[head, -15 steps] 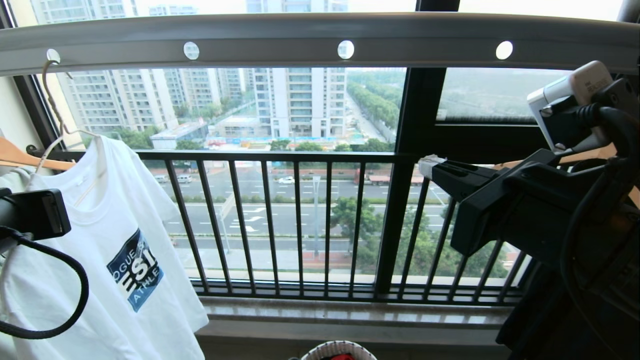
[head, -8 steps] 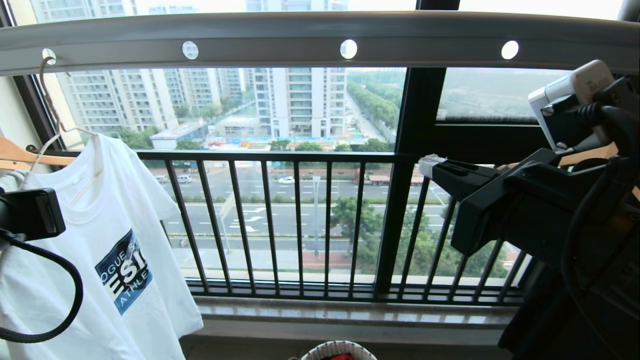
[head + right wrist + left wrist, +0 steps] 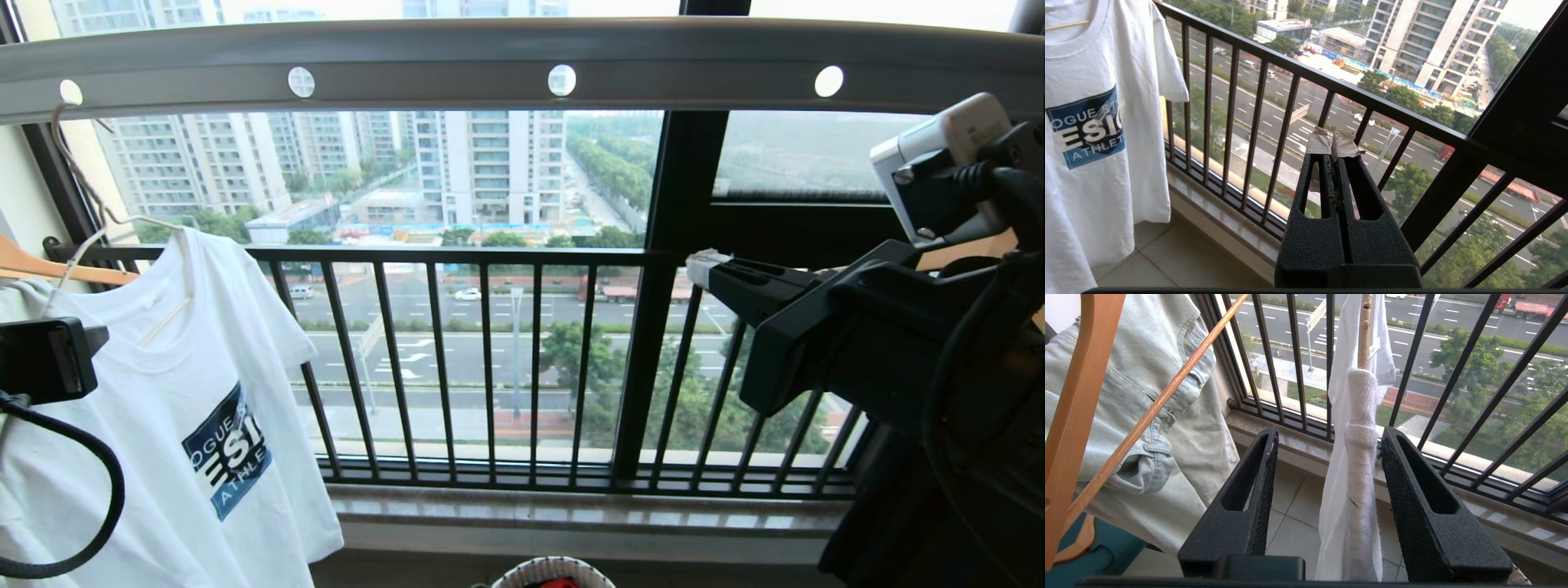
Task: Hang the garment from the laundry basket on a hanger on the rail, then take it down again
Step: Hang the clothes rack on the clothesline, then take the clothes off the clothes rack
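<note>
Left hand (image 3: 1327, 498) stands open astride the white T-shirt's (image 3: 163, 392) shoulder, gripping nothing; the shirt hangs on its wire hanger (image 3: 77, 163), seemingly hooked on the rail (image 3: 449, 69). Hanging looks finished; next, draw the hand away.

Window railing (image 3: 490, 359) blocks ahead; garment (image 3: 163, 425) hangs at left.

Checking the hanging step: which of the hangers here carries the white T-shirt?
The thin cream wire hanger, hooked in the rail's leftmost hole; the thicker wooden hanger beside it holds pale denim.
</note>
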